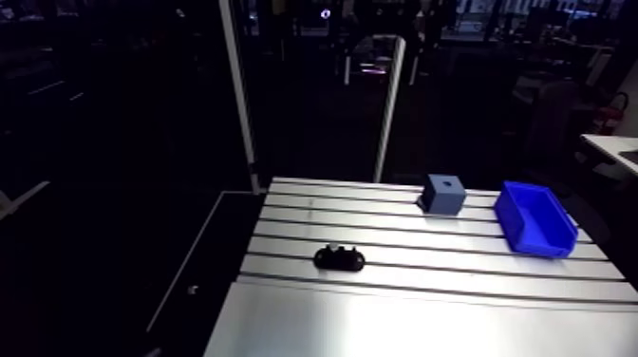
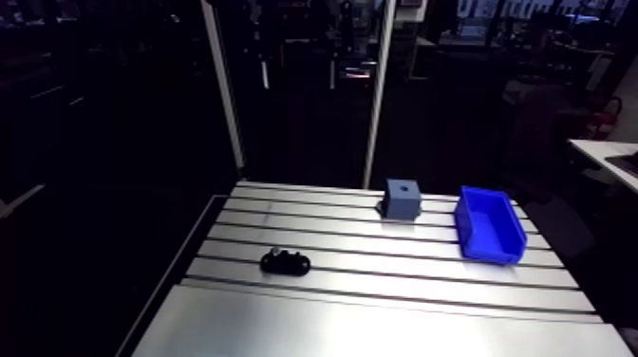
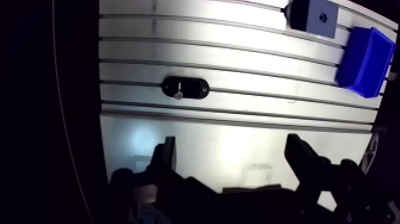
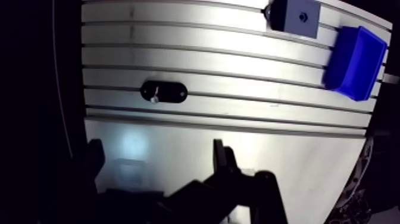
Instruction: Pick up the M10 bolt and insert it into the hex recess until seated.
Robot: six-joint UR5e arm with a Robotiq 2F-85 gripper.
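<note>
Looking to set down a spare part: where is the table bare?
The smooth front plate below the open gripper is bare, as are the slotted rows between black holder and blue bin. Crowded: the far corner, grey block beside the bin.

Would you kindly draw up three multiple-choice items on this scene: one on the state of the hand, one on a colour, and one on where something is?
1. The hand is:
A. open, holding nothing
B. shut tight, holding nothing
C. out of view

2. The bin is:
A. red
B. blue
C. yellow

3. The bolt sits:
A. in the bin
B. in the hand
C. in the black holder

Answers:
1 A: the wrist view shows its two fingers wide apart with nothing between them.
2 B: its walls are bright blue in both the arm and wrist views.
3 C: its pale metal shows against the dark oval holder, ahead of the hand and apart from the bin.
</note>
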